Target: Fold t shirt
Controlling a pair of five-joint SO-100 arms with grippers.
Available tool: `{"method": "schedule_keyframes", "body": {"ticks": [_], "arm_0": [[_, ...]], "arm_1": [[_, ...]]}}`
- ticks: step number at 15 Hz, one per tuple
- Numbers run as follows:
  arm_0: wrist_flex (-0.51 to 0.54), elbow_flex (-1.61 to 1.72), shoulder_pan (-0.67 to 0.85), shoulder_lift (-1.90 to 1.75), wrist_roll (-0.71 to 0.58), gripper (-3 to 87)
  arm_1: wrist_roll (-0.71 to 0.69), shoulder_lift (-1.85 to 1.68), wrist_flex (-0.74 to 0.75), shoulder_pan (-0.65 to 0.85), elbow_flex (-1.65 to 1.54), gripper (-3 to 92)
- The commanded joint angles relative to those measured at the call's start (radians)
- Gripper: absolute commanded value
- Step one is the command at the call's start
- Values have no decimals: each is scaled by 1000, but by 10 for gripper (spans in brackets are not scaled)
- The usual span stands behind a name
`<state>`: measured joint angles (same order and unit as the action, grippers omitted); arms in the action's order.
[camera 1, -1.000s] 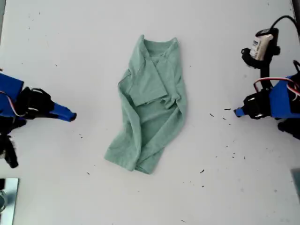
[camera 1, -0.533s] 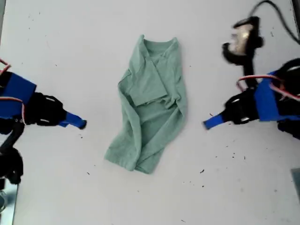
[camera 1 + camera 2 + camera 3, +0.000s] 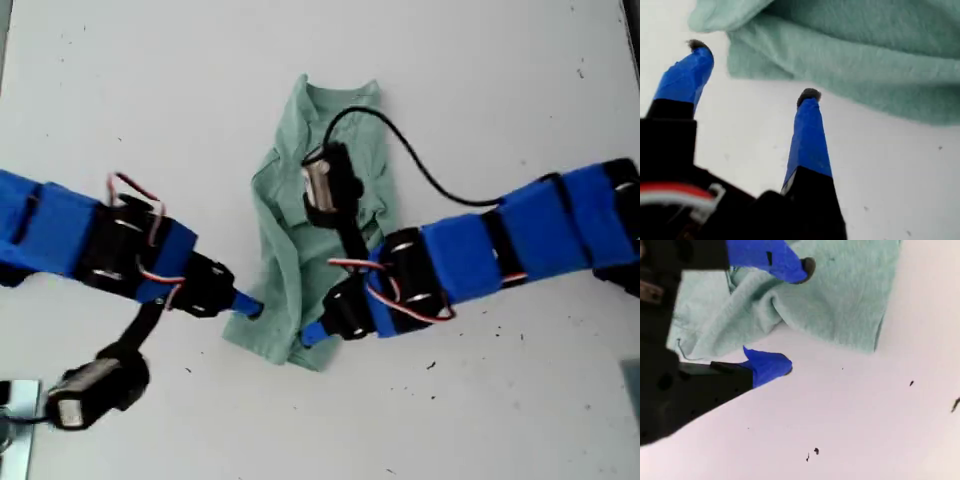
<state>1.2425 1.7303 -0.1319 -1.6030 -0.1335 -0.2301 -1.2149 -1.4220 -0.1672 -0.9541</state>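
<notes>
In the exterior view we see the t shirt lying crumpled in a long strip at the middle of the white table, collar toward the top of the frame and hem toward the bottom. The arm from the exterior view's left carries my first gripper, whose tip meets the shirt's lower edge on that side. The arm from the exterior view's right lies across the shirt's lower part, and my second gripper sits over the hem. Its black cable loops over the upper part of the shirt. Bare table lies open across the top and bottom of the frame. The middle band on both sides is taken up by the arms.

In the first wrist view we see my first gripper with its fingers wide apart and holding nothing. Both tips are over bare table, just short of the shirt's rolled edge.

In the second wrist view my second gripper is also spread wide. One finger is over the cloth and the other is well above the bare table, with the folded edge between them. We cannot tell whether the finger over the cloth touches it. Beyond the shirt's corner the table is open, with a few dark specks.
</notes>
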Motion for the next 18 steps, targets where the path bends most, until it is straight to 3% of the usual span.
{"method": "schedule_keyframes", "body": {"ticks": [1, 3, 5, 6, 7, 8, 12, 16, 18], "arm_0": [[-31, -137, 38, 178, -32, 271], [-51, -206, 49, 307, -28, 278], [-48, -270, 51, 422, -35, 230], [-44, -278, 28, 440, -11, 166], [-52, -279, -3, 439, 25, 33], [-58, -311, -40, 451, 23, -1], [17, -637, -97, 663, 32, -2], [20, -653, -92, 661, 46, -2], [18, -653, -81, 657, 40, -2]], "arm_1": [[11, 46, 54, -17, 81, 326], [12, 126, 86, -18, 94, 321], [11, 221, 101, -26, 115, 283], [14, 258, 95, -38, 118, 233], [34, 284, 77, -54, 118, 138], [51, 291, 55, -71, 118, 106], [49, 298, 61, -91, 117, 11], [21, 49, -61, -112, 117, 257], [46, -123, -138, -135, 63, 319]]}}
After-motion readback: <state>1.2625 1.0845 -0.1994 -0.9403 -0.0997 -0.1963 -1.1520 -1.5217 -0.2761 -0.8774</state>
